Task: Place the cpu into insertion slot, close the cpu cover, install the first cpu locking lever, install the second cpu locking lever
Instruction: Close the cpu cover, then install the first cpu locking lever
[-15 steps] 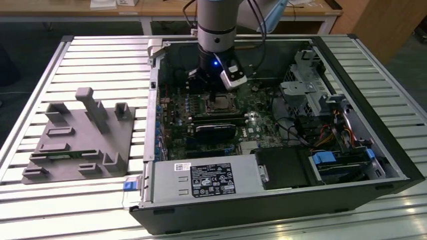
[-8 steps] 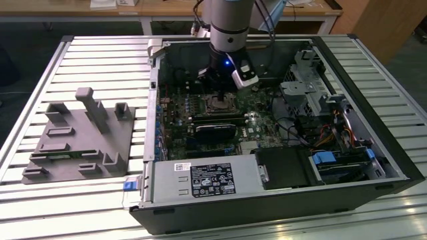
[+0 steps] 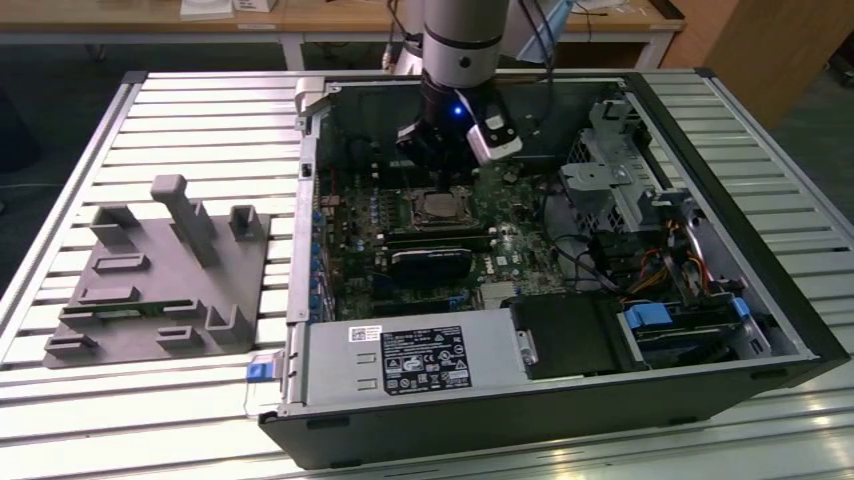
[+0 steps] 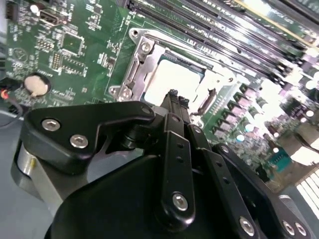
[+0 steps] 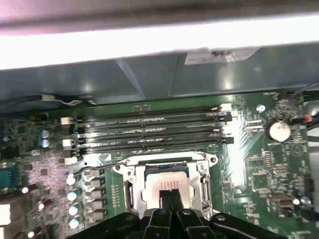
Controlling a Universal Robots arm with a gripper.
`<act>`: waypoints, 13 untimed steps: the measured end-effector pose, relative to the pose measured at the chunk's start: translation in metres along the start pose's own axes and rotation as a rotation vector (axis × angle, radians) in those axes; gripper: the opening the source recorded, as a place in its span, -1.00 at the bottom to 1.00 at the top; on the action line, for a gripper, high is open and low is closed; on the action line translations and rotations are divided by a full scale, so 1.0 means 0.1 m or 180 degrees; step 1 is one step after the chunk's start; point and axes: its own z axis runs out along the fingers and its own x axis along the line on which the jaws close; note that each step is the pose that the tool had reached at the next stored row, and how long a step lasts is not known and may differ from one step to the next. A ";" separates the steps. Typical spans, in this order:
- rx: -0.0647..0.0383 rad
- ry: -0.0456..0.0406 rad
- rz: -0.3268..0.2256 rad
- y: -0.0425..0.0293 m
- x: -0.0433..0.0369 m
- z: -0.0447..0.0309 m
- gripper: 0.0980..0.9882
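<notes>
The cpu (image 3: 437, 207) is a small silver-grey square lying flat in its socket on the green motherboard, also seen in both wrist views (image 4: 177, 79) (image 5: 167, 182). The cpu cover (image 4: 142, 62) (image 5: 135, 185), a silver frame with an open window, lies down around the chip. My gripper (image 3: 430, 172) hangs from the arm inside the case, right over the socket. Its black fingers are shut together with nothing between them, and the tips (image 4: 173, 98) (image 5: 169, 198) sit just above the chip's far edge. I cannot tell whether they touch it.
Black memory slots (image 5: 149, 132) run beside the socket, and a coin battery (image 5: 277, 130) sits on the board. A black card (image 3: 430, 262), a grey power supply (image 3: 400, 355), a drive cage and cables (image 3: 667, 250) fill the case. A grey fixture (image 3: 154, 275) lies on the slatted table.
</notes>
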 end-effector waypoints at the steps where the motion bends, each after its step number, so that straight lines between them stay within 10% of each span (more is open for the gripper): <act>1: 0.0000 -0.0001 0.0000 0.001 0.000 -0.027 -0.98; 13: 0.0001 -0.0002 0.0000 0.002 0.000 -0.046 -0.98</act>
